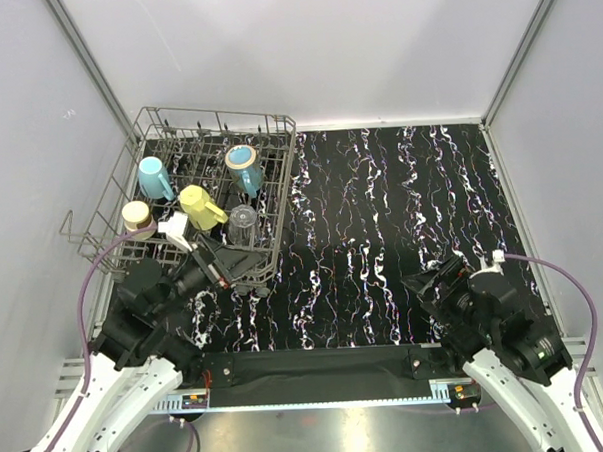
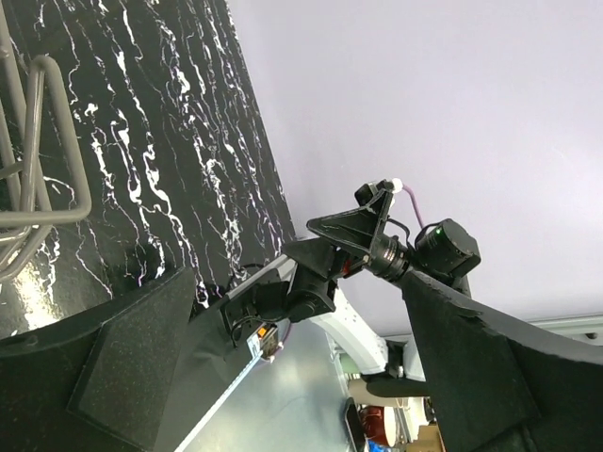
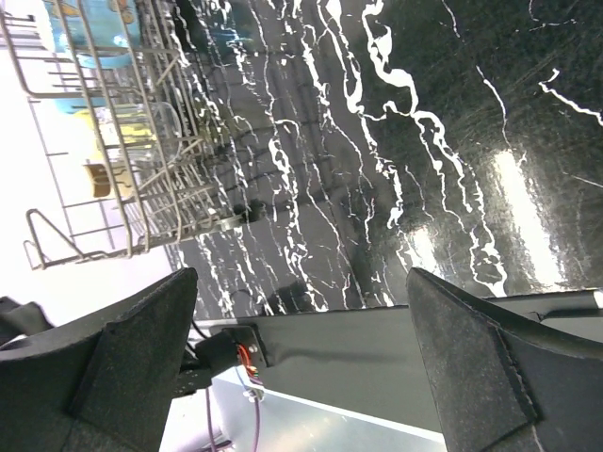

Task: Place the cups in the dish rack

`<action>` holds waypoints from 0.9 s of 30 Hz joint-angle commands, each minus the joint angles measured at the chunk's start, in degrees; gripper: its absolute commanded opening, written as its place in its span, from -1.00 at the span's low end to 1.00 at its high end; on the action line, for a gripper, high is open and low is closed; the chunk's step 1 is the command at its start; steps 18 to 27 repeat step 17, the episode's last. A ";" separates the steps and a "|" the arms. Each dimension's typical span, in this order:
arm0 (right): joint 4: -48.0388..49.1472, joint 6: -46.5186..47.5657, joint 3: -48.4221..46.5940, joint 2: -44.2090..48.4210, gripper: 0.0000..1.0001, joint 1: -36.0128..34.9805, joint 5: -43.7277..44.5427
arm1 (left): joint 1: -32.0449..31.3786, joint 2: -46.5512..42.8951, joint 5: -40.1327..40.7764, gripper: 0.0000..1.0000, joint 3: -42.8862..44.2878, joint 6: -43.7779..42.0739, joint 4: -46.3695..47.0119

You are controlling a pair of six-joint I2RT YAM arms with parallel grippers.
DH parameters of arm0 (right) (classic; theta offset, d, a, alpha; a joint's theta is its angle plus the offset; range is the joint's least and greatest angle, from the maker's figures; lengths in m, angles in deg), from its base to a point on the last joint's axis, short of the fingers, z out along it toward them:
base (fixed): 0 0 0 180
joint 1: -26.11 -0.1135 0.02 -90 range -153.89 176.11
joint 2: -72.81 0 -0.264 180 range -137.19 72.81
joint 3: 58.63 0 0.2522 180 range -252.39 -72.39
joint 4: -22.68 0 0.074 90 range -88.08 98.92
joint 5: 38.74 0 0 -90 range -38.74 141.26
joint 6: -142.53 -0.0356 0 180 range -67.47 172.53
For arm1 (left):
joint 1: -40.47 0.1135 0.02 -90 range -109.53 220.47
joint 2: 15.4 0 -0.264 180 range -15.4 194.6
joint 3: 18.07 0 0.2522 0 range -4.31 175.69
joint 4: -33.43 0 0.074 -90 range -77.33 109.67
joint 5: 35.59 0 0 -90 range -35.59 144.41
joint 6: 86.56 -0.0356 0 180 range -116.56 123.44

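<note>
The grey wire dish rack [image 1: 279, 177] stands at the back left. In it are a light-blue mug [image 1: 155, 177], a teal mug with a tan-brown ring on top, a yellow mug [image 1: 201, 205] and a clear glass tumbler [image 1: 242, 226]. A cream-topped cup [image 1: 137, 215] sits at the rack's left edge. My left gripper [image 1: 223, 267] [image 2: 300, 330] is open and empty, just in front of the rack's near edge. My right gripper [image 1: 431, 283] [image 3: 301, 315] is open and empty over the marbled table at the near right. The rack [image 3: 113, 202], the tumbler [image 3: 162, 121] and the teal mug [image 3: 99, 38] show far off in the right wrist view.
The black marbled mat [image 1: 401, 222] covers the table to the right of the rack. White walls close off the back and both sides. A black bar [image 1: 318, 363] runs along the near edge between the arm bases. The rack's wire corner [image 2: 47, 151] shows in the left wrist view.
</note>
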State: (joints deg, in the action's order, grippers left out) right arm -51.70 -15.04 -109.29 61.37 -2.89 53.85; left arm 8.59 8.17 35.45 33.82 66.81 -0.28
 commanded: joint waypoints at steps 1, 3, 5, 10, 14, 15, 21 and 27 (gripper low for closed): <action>-0.29 -2.74 1.04 1.86 1.00 -0.36 2.07 | 0.06 -2.04 -1.25 0.98 -2.35 2.27 1.92; -0.72 -2.65 1.57 2.21 0.99 -0.36 2.07 | 0.06 -3.27 -2.22 0.98 -5.33 3.50 4.64; -0.73 -2.22 2.53 2.65 0.99 -0.36 1.37 | 0.06 -4.75 -3.71 0.98 -7.44 5.79 8.23; 1.64 -1.25 6.57 5.81 0.99 -0.36 -4.06 | 0.06 -8.54 -5.38 0.98 -13.34 8.87 13.34; 2.53 -3.87 10.53 10.90 1.00 -0.36 -8.30 | 0.06 -12.14 -6.79 0.98 -18.78 11.94 19.49; 2.18 -3.45 10.54 9.96 0.99 -0.36 -8.30 | 0.06 -13.80 -6.97 0.98 -20.79 12.99 19.68; 1.74 0.75 10.54 10.56 0.99 -0.36 -7.26 | 0.06 -15.74 -6.88 0.98 -23.26 13.79 19.77; 1.74 0.75 10.54 10.56 0.99 -0.36 -7.26 | 0.06 -15.74 -6.88 0.98 -23.26 13.79 19.77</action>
